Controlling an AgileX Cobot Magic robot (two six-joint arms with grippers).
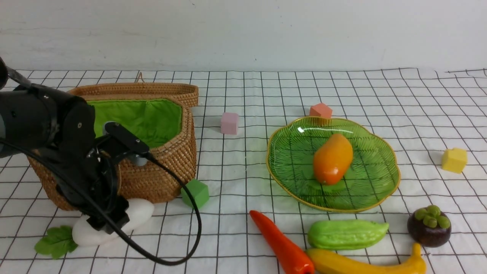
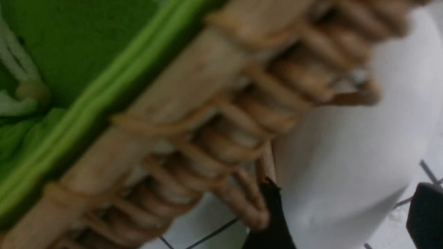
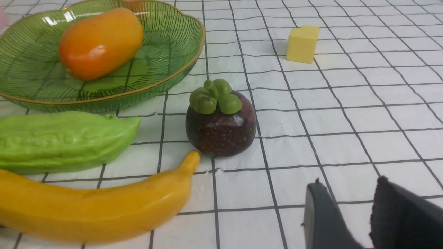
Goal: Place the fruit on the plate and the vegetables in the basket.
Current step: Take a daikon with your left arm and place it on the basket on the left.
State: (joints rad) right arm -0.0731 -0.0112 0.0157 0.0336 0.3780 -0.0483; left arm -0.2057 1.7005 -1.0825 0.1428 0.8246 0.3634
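White radish lies just beside the basket, its front wall; left gripper sits wide astride its middle, actual clamping cannot be told. Judged light, rigid, glossy, slippery: hold the fat midsection, not the leaf. Right gripper narrow, empty.

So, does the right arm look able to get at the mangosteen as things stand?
Probably yes. In the right wrist view, only bare cloth lies between the right gripper and the mangosteen; the banana tip lies close beside it.
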